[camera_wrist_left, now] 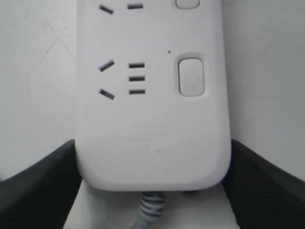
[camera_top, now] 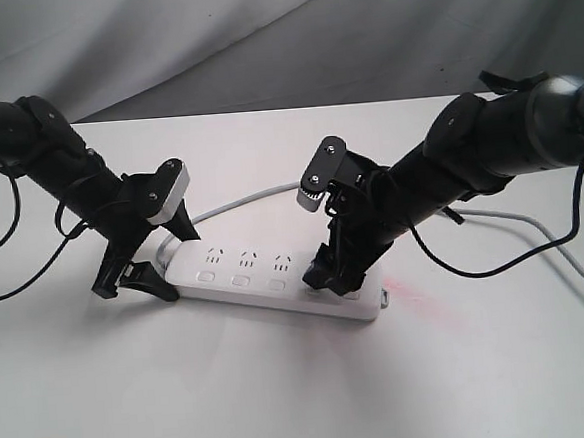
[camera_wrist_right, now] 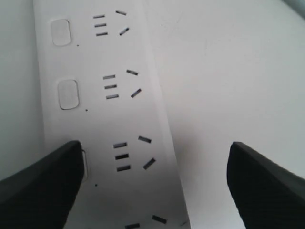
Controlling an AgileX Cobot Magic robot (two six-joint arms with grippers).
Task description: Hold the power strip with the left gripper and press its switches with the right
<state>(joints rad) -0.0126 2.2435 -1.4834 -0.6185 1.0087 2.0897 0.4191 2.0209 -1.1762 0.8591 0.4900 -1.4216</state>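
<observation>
Lying flat near the middle of the white table (camera_top: 285, 400), the power strip (camera_top: 276, 280) is running from the left side of the exterior view down toward the lower right. Its grey cord (camera_top: 241, 201) is leaving the left end and curving away behind it. The row of switches (camera_top: 241, 280) is facing the near edge, each one sitting beside its socket.

At the cord end, the left gripper (camera_top: 160, 263) is straddling the strip. In the left wrist view its two black fingers (camera_wrist_left: 43, 186) are pressing against the strip's (camera_wrist_left: 152, 143) two long sides, with the rounded end and the cord (camera_wrist_left: 151, 207) sitting between them, so this claw is clamping the bar. One switch (camera_wrist_left: 190, 76) is showing just beyond the grip.

Toward the other end, the right gripper (camera_top: 336, 276) is bearing down on the strip from above. In the right wrist view its fingers are standing wide apart. One finger (camera_wrist_right: 43, 186) is overlapping the switch side of the strip (camera_wrist_right: 109, 119) and covering part of a button. The other finger (camera_wrist_right: 267, 186) is hanging over bare table, well clear of the bar. Two more switches (camera_wrist_right: 66, 94) are showing uncovered further along.
</observation>
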